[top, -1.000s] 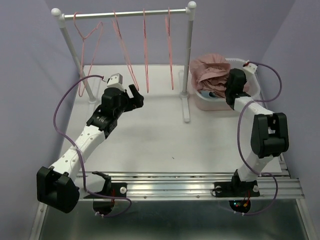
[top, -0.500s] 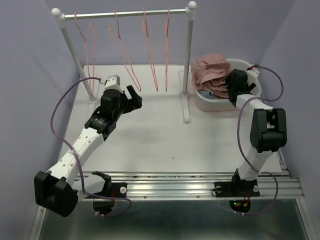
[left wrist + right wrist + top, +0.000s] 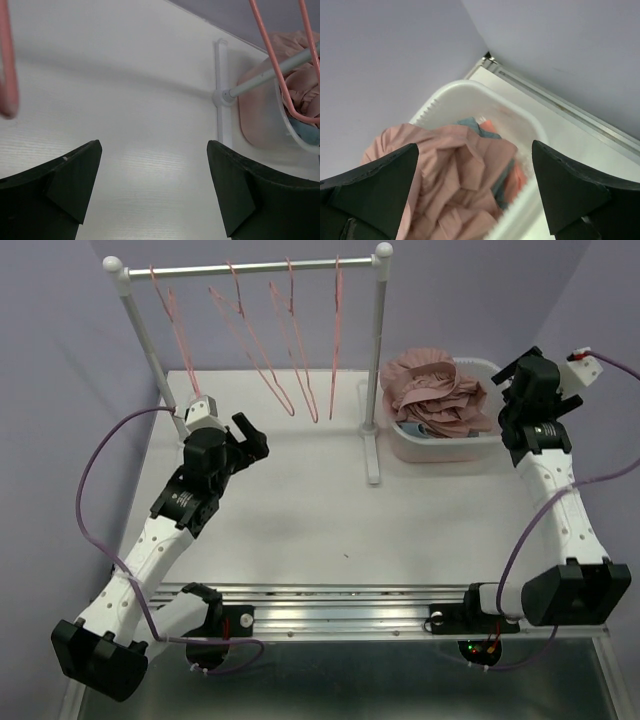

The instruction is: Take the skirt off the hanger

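The pink skirt [image 3: 432, 390] lies crumpled in the white basket [image 3: 440, 450] at the right, free of any hanger. Several bare pink hangers [image 3: 285, 370] dangle from the rack's rod [image 3: 250, 268]. My right gripper [image 3: 512, 380] hovers open just right of the basket; in its wrist view the skirt [image 3: 455, 180] lies below the open gripper [image 3: 475, 180], untouched. My left gripper [image 3: 250, 435] is open over the table, below and left of the hangers. In the left wrist view the gripper [image 3: 152, 172] holds nothing, and a hanger [image 3: 280, 65] crosses the upper right.
The rack's right post [image 3: 376, 370] and its foot [image 3: 372, 455] stand between the hangers and the basket. Teal and orange cloth [image 3: 470, 125] lies under the skirt. The purple back wall is close behind the basket. The table's right edge lies near the right arm.
My right gripper opened, let go of the skirt in the basket and rose away to the right. The left arm drew back leftward. The hangers are swinging.
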You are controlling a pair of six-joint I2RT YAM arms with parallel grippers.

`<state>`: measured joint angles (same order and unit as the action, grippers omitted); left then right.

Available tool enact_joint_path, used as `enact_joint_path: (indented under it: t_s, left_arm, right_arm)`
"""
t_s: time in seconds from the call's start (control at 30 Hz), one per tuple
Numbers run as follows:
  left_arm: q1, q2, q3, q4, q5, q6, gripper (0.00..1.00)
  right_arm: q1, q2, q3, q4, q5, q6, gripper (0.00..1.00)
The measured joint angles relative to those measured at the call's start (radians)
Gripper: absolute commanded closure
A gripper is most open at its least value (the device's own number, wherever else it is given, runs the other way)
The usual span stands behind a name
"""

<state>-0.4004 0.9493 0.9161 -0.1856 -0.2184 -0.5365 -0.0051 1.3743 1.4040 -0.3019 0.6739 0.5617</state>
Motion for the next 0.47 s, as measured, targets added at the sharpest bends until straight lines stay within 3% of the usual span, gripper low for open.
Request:
enact_joint_path:
  t_s: [0.2,0.47]
  left_arm:
    - [0.0,-0.025,-0.007,-0.03,-0.076,-0.026,0.01]
    - [-0.009,-0.036,-0.078,-0.02,-0.151,-0.038,0.01]
  right_arm:
    - [0.0,-0.269,-0.305,-0.074,-0.002,0.1,0.0]
    - [0.0,-0.433,-0.707,-0.116,-0.09,0.125,0.0]
